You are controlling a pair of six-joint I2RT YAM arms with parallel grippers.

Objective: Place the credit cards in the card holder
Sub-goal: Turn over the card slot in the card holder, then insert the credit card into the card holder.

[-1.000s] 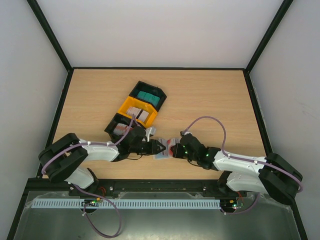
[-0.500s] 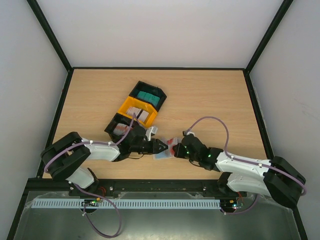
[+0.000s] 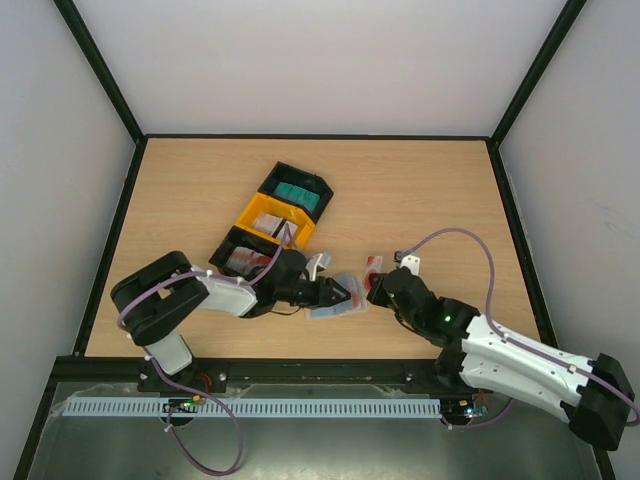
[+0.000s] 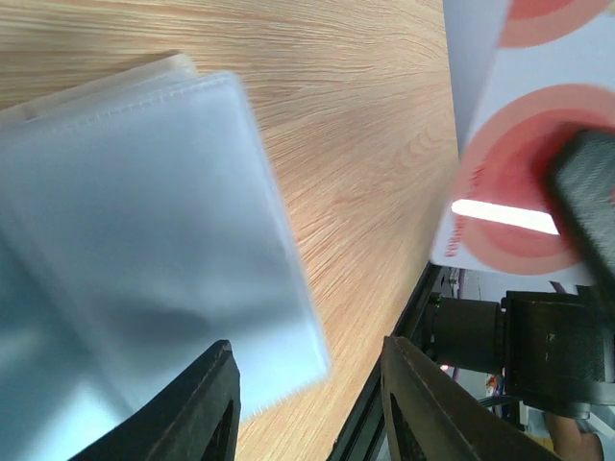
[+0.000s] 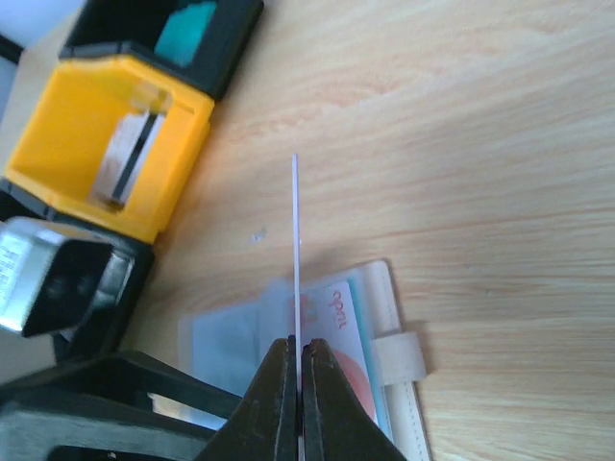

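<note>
The card holder [image 3: 328,309] lies open on the table, light blue inside, with clear sleeves [image 4: 144,240]. In the right wrist view it [image 5: 384,307] shows a beige edge, a snap tab [image 5: 399,353] and a red-blotched card [image 5: 338,331] in a sleeve. My right gripper [image 3: 376,284] [image 5: 299,341] is shut on a white credit card with red blotches [image 5: 295,240] [image 4: 519,144], held on edge above the holder. My left gripper [image 3: 344,295] [image 4: 307,344] is open at the holder, a sleeve corner between its fingers.
Joined trays stand behind the left arm: a black one with teal cards [image 3: 297,190] [image 5: 192,29], a yellow one with striped cards [image 3: 275,222] [image 5: 106,154], and a black one with red-blotched cards [image 3: 238,256]. The table's front rail [image 4: 413,317] is close by.
My right gripper has drawn back to the right and lifted, with the card in it. My left gripper has moved right onto the holder.
</note>
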